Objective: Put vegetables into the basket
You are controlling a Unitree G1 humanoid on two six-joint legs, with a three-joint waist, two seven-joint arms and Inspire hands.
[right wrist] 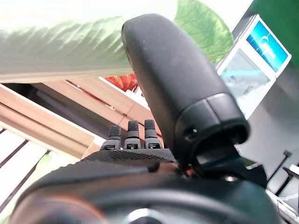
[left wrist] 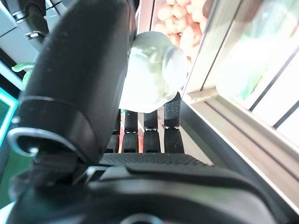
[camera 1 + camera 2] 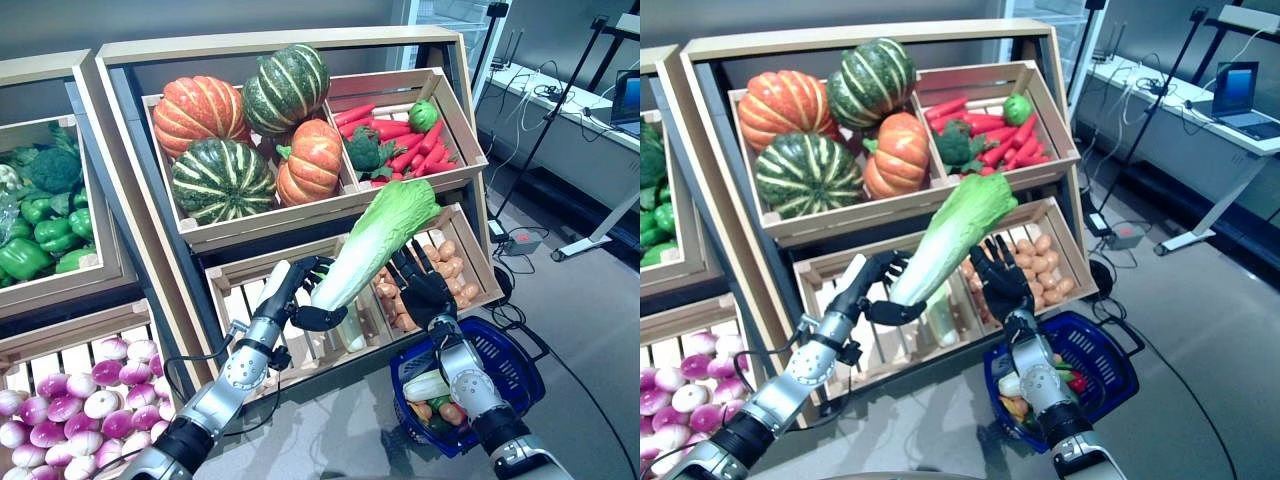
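One long pale-green napa cabbage point(image 3: 375, 235) is held at its white base by the left hand point(image 3: 305, 290), fingers curled round it, above the lower wooden crate. Its long axis is tilted up toward the right. The right hand point(image 3: 425, 285), fingers spread and empty, is raised just beside it, above the blue plastic basket point(image 3: 510, 365), which lies lower right of the cabbage.
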